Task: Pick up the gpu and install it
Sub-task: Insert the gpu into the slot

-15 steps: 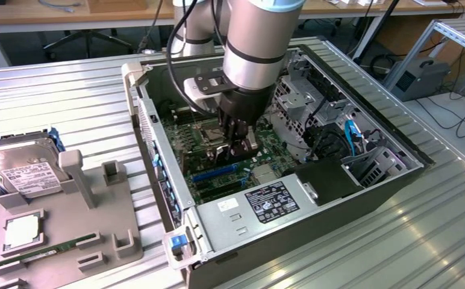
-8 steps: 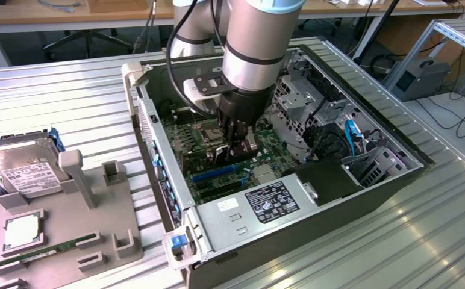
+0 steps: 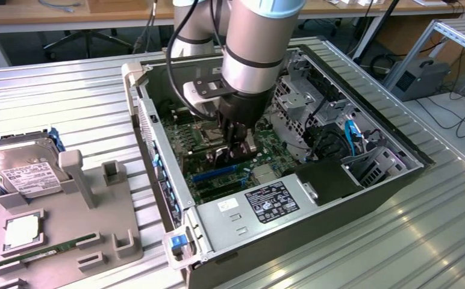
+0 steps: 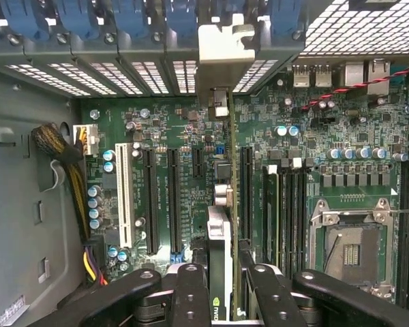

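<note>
— Claw (image 4: 225, 279) up close: what is it holding?
— I am gripping the gpu (image 4: 219, 235) edge-on above the motherboard (image 4: 157, 136); its bracket (image 4: 221, 51) is meeting the case (image 4: 27, 204) rear; pickup is done; seating, I am judging, is unfinished.

— What do I see on the ribbed metal table (image 3: 56, 102)?
— A grey plastic holder block (image 3: 96, 241). It carries a boxy silver hard drive with a white label (image 3: 20, 171), a square silver processor chip (image 3: 23, 232) and a slim green memory stick (image 3: 44, 253).
— And beside it?
— An open dark computer case (image 3: 393, 174) on its side.
— I see its green motherboard (image 4: 191, 136), a long white slot (image 4: 124, 194), an empty processor socket (image 4: 351, 252) and a silver power supply with a black label (image 3: 271, 201).
</note>
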`<state>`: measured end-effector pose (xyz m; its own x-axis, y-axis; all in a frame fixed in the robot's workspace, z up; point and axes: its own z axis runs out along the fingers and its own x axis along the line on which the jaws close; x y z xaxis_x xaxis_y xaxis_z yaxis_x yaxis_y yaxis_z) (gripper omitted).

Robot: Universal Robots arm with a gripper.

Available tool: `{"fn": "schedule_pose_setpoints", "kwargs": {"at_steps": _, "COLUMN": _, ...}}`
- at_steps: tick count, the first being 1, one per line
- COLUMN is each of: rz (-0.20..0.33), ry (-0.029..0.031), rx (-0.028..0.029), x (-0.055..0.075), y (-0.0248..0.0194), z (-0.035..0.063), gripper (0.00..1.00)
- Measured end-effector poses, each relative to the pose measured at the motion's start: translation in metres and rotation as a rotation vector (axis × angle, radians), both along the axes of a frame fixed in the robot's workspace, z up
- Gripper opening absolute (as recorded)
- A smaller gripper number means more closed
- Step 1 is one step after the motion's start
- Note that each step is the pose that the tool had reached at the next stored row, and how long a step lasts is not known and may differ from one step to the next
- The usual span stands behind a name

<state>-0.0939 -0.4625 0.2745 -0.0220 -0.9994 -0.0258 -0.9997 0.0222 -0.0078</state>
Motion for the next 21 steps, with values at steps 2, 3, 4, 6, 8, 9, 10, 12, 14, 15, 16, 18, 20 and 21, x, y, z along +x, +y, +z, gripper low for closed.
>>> {"fn": "schedule_pose_setpoints", "kwargs": {"at_steps": 2, "rz": 0.0, "ry": -0.001, "rx": 0.0, "x": -0.0005, "y": 0.0, "z": -0.0032, "gripper": 0.27}}
{"fn": "schedule_pose_setpoints", "kwargs": {"at_steps": 3, "rz": 0.0, "ry": -0.0013, "rx": -0.0001, "x": -0.0011, "y": 0.0, "z": -0.0043, "gripper": 0.27}}
{"fn": "schedule_pose_setpoints", "kwargs": {"at_steps": 4, "rz": 0.0, "ry": -0.0015, "rx": 0.0, "x": -0.0016, "y": 0.0, "z": -0.0046, "gripper": 0.27}}
{"fn": "schedule_pose_setpoints", "kwargs": {"at_steps": 6, "rz": 0.0, "ry": -0.0018, "rx": 0.0001, "x": -0.0025, "y": 0.0001, "z": -0.0048, "gripper": 0.27}}
{"fn": "schedule_pose_setpoints", "kwargs": {"at_steps": 8, "rz": 0.0, "ry": -0.0019, "rx": -0.0011, "x": -0.0035, "y": 0.0, "z": -0.0051, "gripper": 0.27}}
{"fn": "schedule_pose_setpoints", "kwargs": {"at_steps": 9, "rz": 0.0, "ry": -0.0019, "rx": -0.0012, "x": -0.0039, "y": 0.0, "z": -0.0052, "gripper": 0.27}}
{"fn": "schedule_pose_setpoints", "kwargs": {"at_steps": 10, "rz": 0.0, "ry": -0.002, "rx": -0.0011, "x": -0.0041, "y": 0.0, "z": -0.0053, "gripper": 0.27}}
{"fn": "schedule_pose_setpoints", "kwargs": {"at_steps": 12, "rz": 0.0, "ry": -0.002, "rx": -0.001, "x": -0.0046, "y": 0.0, "z": -0.0053, "gripper": 0.27}}
{"fn": "schedule_pose_setpoints", "kwargs": {"at_steps": 14, "rz": 0.0, "ry": -0.002, "rx": -0.001, "x": -0.0054, "y": 0.0, "z": -0.0053, "gripper": 0.27}}
{"fn": "schedule_pose_setpoints", "kwargs": {"at_steps": 15, "rz": 0.0, "ry": -0.002, "rx": -0.0011, "x": -0.0056, "y": 0.0, "z": -0.0053, "gripper": 0.27}}
{"fn": "schedule_pose_setpoints", "kwargs": {"at_steps": 16, "rz": 0.0, "ry": -0.0019, "rx": -0.0011, "x": -0.0059, "y": 0.0, "z": -0.0053, "gripper": 0.27}}
{"fn": "schedule_pose_setpoints", "kwargs": {"at_steps": 18, "rz": 0.0, "ry": -0.002, "rx": -0.0011, "x": -0.0069, "y": 0.0002, "z": -0.0053, "gripper": 0.27}}
{"fn": "schedule_pose_setpoints", "kwargs": {"at_steps": 20, "rz": 0.0, "ry": -0.002, "rx": -0.001, "x": -0.0077, "y": 0.0002, "z": -0.0053, "gripper": 0.27}}
{"fn": "schedule_pose_setpoints", "kwargs": {"at_steps": 21, "rz": 0.0, "ry": -0.002, "rx": -0.0011, "x": -0.008, "y": 0.0002, "z": -0.0053, "gripper": 0.27}}
